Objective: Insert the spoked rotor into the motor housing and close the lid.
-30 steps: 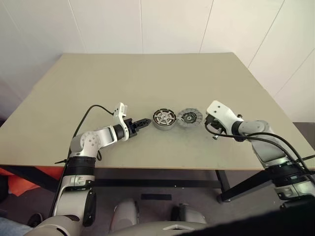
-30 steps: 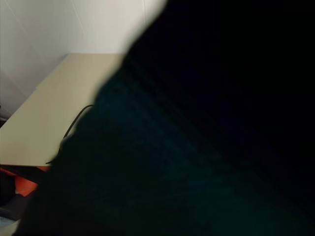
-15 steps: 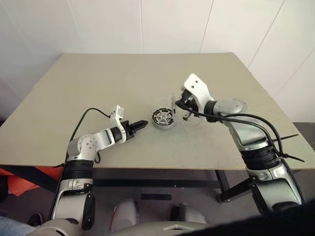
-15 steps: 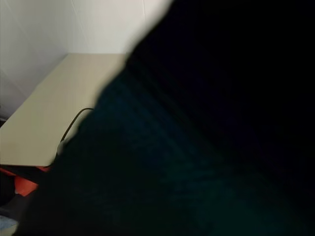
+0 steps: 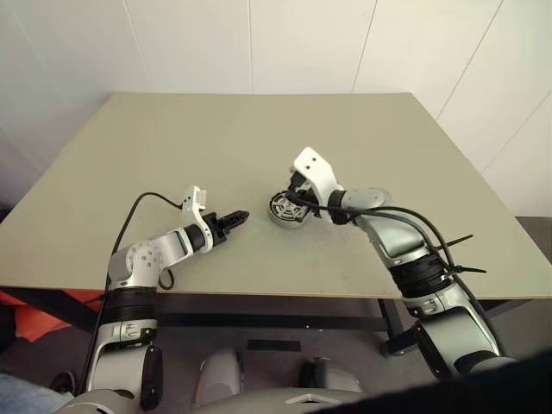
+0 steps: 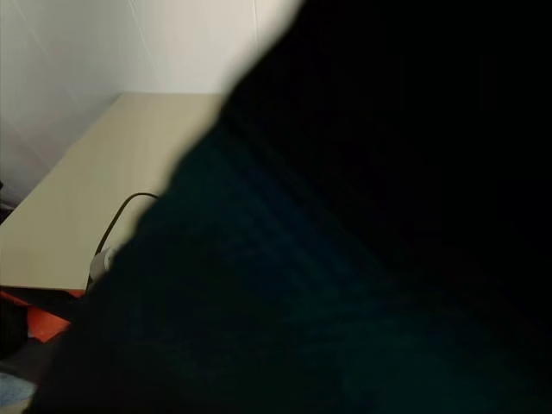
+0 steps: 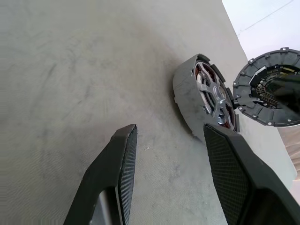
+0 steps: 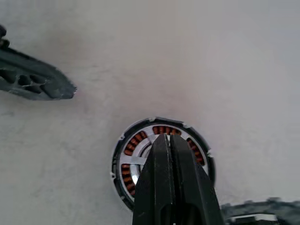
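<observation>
The motor housing (image 5: 286, 209) rests on the beige table (image 5: 259, 138), near its middle and toward the near edge. The spoked rotor (image 7: 213, 93) sits inside the housing, with copper-orange windings visible around it in both wrist views.

The right gripper (image 8: 171, 140) is directly above the housing, its two black fingers pressed together with no gap between them. The lid (image 7: 269, 89), a round grey disc with a notched rim, hangs in the air just to the right of the housing and close to the right gripper's fingers. The lid is joined at its edge to the housing's rim, and the right gripper holds nothing.

The left gripper (image 5: 233, 219) is low over the table to the left of the housing, pointing toward it and clear of it. Its fingers (image 7: 117, 164) stand apart and hold nothing; bare table shows between them.

The right eye view is almost entirely covered by a dark shape, with a strip of table and wall at its left.
</observation>
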Controlling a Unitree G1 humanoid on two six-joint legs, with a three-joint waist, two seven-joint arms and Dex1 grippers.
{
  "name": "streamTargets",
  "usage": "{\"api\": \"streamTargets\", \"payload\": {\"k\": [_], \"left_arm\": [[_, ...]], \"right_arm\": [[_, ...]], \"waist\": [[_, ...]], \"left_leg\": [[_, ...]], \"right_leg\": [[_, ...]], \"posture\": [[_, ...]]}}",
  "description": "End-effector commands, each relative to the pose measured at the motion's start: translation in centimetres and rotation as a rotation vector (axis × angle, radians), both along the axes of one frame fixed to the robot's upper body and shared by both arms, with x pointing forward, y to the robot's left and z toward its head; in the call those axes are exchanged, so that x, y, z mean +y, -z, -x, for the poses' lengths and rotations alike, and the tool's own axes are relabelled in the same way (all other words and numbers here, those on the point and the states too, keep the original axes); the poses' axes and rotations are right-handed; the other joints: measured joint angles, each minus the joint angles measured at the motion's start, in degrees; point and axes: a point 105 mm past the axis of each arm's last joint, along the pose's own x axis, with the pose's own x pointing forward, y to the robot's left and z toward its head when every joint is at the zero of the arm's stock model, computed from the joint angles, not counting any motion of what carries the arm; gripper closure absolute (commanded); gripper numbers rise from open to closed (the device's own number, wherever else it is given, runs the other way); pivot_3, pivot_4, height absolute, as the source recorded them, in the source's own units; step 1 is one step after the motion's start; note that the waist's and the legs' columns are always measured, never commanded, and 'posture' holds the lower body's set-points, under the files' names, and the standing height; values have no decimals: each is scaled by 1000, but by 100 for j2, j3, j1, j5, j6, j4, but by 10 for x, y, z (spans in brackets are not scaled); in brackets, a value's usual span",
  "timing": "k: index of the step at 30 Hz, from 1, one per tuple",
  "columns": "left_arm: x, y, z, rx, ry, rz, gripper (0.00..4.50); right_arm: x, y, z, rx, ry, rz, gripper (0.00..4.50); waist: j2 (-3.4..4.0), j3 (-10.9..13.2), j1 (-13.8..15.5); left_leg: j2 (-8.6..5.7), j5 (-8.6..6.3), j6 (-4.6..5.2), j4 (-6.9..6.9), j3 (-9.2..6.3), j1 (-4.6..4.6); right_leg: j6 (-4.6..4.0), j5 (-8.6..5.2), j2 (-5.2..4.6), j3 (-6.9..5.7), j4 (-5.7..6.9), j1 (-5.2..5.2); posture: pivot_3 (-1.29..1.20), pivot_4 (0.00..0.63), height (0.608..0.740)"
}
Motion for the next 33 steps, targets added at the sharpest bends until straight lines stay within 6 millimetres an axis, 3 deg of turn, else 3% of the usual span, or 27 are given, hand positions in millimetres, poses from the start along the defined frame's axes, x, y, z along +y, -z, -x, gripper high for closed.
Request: {"api": "streamTargets", "payload": {"k": [1,5,7,12,17,20,25,33], "left_arm": [[-1,-9,-3,-42,-1,-2,2126],[-7,-10,-6,-43,9,3,2126],[-8,-10,-7,-44,13,5,2126],[-9,-10,-7,-42,21,4,2126],[-5,-6,-7,-31,13,-7,2126],[-5,-5,-8,-29,12,-8,2126],[-5,-5,-9,-28,10,-9,2126],[6,-7,-9,-35,-27,-15,2126]], "right_arm": [[13,-56,16,-127,-107,-73,4477],[6,-86,14,-182,-83,-102,4477],[-7,-88,5,-201,-21,-76,4477],[-63,-45,-19,-254,148,228,4477],[-87,-29,-13,-239,145,331,4477],[-84,-22,-6,-222,108,336,4477],[-58,-30,3,-214,45,238,4477],[-34,-17,10,-168,-20,203,4477]], "waist": [[0,0,-2],[-1,-1,-4],[-1,-1,-4],[-8,-4,45],[-2,-1,-20],[-2,-1,-21],[-1,-1,-16],[-1,-1,-5]], "left_leg": [[0,0,0,-1,0,1],[2,0,0,-7,0,9],[1,1,-2,-6,0,7],[-6,2,-3,-2,0,14],[-6,2,-3,-1,2,4],[4,1,-2,-6,1,10],[3,-1,2,-6,2,4],[2,0,2,4,1,5]], "right_leg": [[0,0,0,0,0,0],[5,-3,2,0,1,2],[7,-4,2,0,1,1],[15,-9,-4,0,-6,18],[15,-8,-4,2,-1,0],[11,-6,4,0,4,-1],[-18,10,4,-1,2,-4],[-15,9,2,-1,1,5]], "posture": [[0,0,740],[0,0,740],[0,0,740],[0,0,740],[0,0,740],[0,0,740],[0,0,740],[0,0,740]]}}
